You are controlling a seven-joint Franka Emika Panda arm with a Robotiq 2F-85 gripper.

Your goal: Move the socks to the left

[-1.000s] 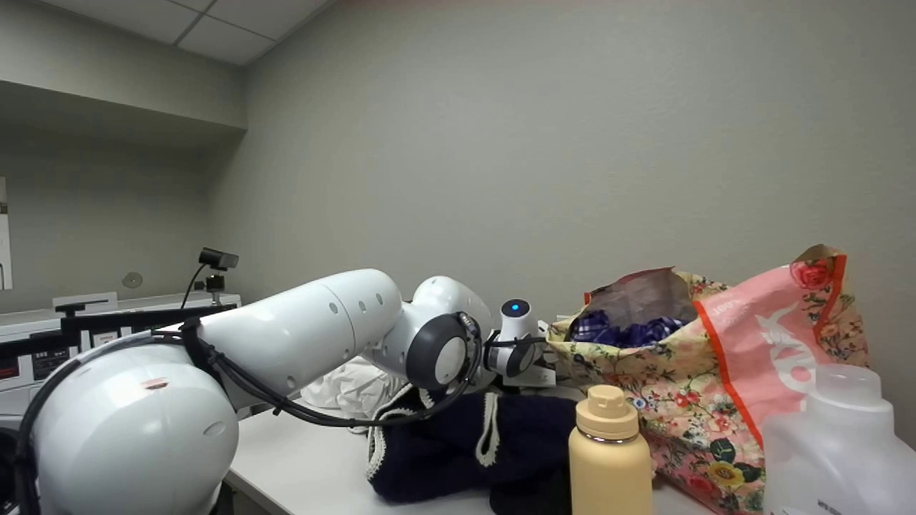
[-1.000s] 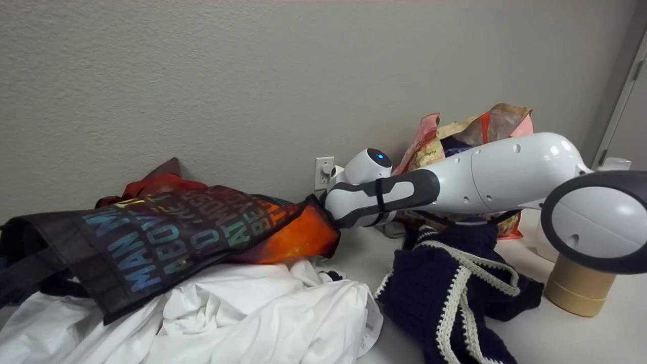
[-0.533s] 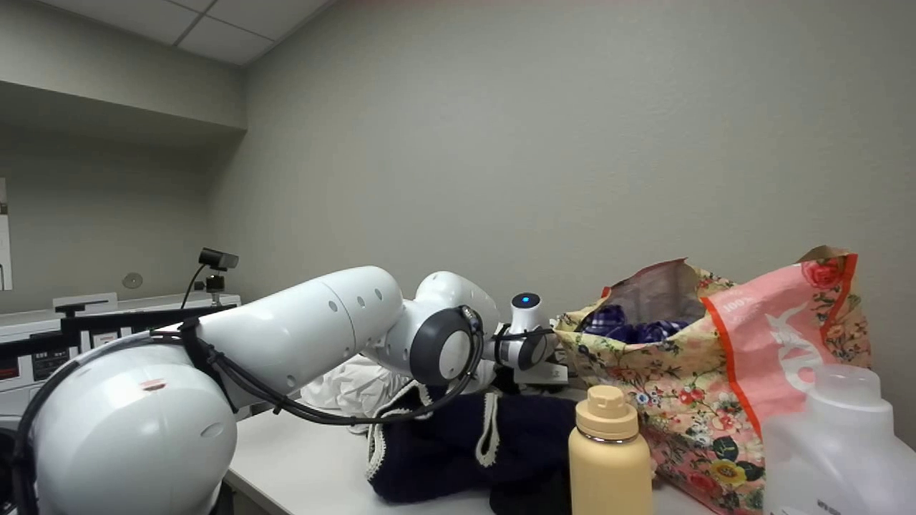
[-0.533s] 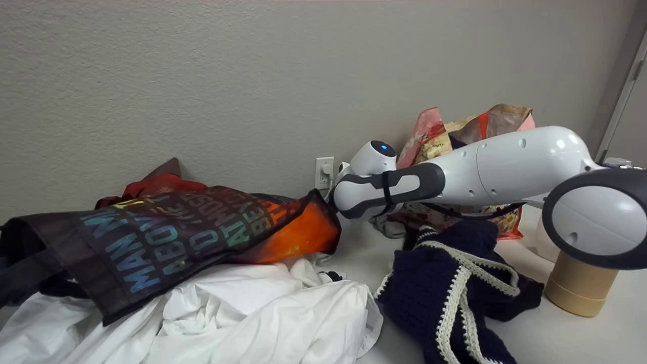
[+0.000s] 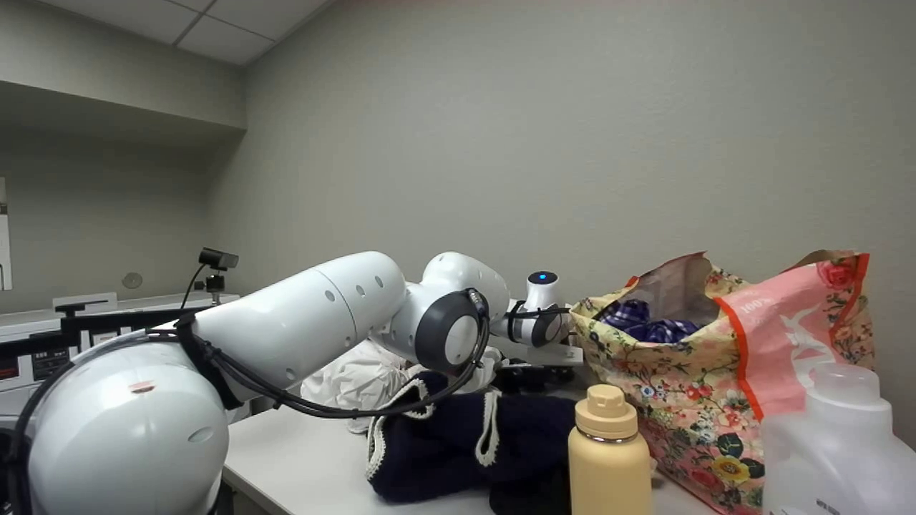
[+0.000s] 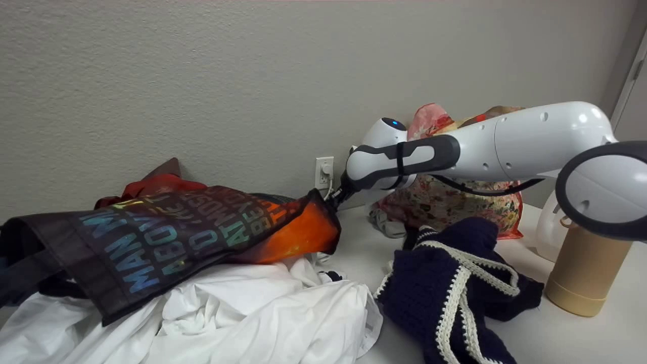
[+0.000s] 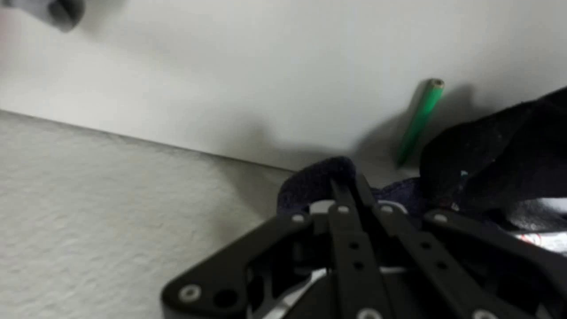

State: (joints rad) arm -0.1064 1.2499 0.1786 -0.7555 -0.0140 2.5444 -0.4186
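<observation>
- Grey wall (image 6: 227,76) rises behind the white table (image 7: 190,79).
- Gripper (image 7: 352,181) pinches the lettered bag's corner (image 7: 303,186), fingers nearly together, near the wall.
- Green stick (image 7: 418,124) lies on the table near the bag.
- In an exterior view, lettered bag (image 6: 187,237) left, over white cloth (image 6: 263,313); floral bag (image 6: 455,210) far right, navy knit (image 6: 429,285) nearer.

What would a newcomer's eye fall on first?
Probably the white robot arm, large in both exterior views. Then the floral bag behind a yellow bottle, and the lettered dark bag partly on white cloth. In the wrist view, a green stick lies on the tabletop and the fingers look closed on dark cloth.
</observation>
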